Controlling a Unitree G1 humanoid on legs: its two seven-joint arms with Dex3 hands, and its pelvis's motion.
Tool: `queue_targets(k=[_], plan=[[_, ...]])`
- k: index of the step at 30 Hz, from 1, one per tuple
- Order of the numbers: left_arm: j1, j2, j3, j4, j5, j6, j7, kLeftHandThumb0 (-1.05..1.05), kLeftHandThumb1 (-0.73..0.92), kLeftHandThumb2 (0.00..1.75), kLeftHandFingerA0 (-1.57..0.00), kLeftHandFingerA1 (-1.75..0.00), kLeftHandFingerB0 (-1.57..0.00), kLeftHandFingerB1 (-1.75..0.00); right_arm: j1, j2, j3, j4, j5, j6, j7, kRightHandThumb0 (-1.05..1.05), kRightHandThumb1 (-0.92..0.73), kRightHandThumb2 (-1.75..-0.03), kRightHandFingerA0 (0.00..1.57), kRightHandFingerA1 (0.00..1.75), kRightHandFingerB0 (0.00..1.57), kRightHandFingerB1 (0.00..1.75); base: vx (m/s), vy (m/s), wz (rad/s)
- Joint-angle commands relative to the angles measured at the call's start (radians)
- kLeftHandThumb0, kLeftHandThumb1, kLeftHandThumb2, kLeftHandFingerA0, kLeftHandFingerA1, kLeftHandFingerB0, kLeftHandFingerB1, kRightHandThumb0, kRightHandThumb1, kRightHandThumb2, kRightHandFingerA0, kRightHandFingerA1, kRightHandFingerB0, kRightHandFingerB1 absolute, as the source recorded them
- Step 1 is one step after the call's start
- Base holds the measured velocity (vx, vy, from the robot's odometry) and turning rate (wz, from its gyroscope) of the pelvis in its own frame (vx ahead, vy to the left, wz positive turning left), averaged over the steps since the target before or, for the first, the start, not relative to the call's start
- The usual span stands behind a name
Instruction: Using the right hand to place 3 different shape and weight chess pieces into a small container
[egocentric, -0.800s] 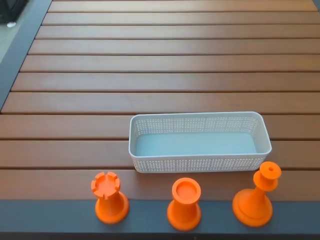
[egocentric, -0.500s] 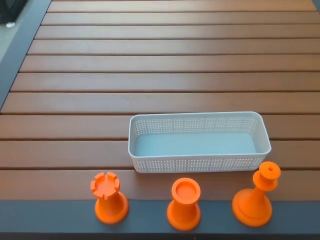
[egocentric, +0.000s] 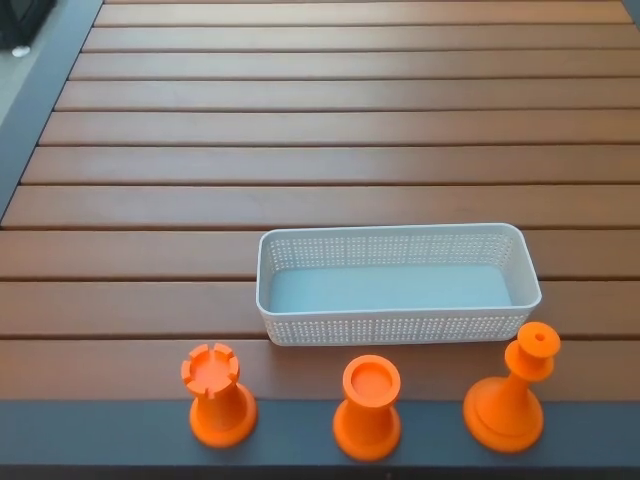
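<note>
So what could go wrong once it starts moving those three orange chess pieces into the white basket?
All three stand at the table's near edge, so a clumsy reach could knock one off. The tall orange piece with the wide base on the right narrows at the neck and might tip or slip. The orange rook with a notched top stands farthest from the right side. The white perforated plastic basket looks light and might slide.

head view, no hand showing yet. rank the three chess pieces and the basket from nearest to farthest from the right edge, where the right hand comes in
Neither hand is in view, so this ranks by the picture's right edge.
1. Slender tilted piece, front right.
2. White basket: its right end reaches about as far right as that piece, too close to call.
3. Round-topped piece, front middle.
4. Notched rook, front left.
</note>
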Motion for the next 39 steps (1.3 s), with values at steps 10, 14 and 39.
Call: queue_targets(k=[10,14,39], plan=[[0.007,-0.007,0.032,0.033,-0.015,-0.272,0.040,-0.23,0.17,1.54,-1.49,-1.18,-1.41,-1.14,0.196,0.082,0.002,-0.664,-0.244,0.043,0.024,-0.74,-0.67,-0.60,0.05,0.51,0.10,0.25,0.00,0.000,0.00],[0.014,-0.014,0.037,0.033,-0.016,-0.279,0.036,-0.21,0.20,1.50,-1.49,-1.20,-1.41,-1.16,0.124,0.092,-0.023,-0.650,-0.296,0.087,0.014,-0.75,-0.53,-0.90,0.01,0.47,0.08,0.30,0.00,0.000,0.00],[0.027,-0.052,0.050,0.062,-0.023,-0.362,-0.006,-0.20,0.20,1.48,-1.44,-1.22,-1.39,-1.14,-0.217,0.172,0.024,-0.490,-0.525,0.545,0.091,-0.73,-0.68,-0.61,0.00,0.28,0.11,0.29,0.00,0.000,0.00]])
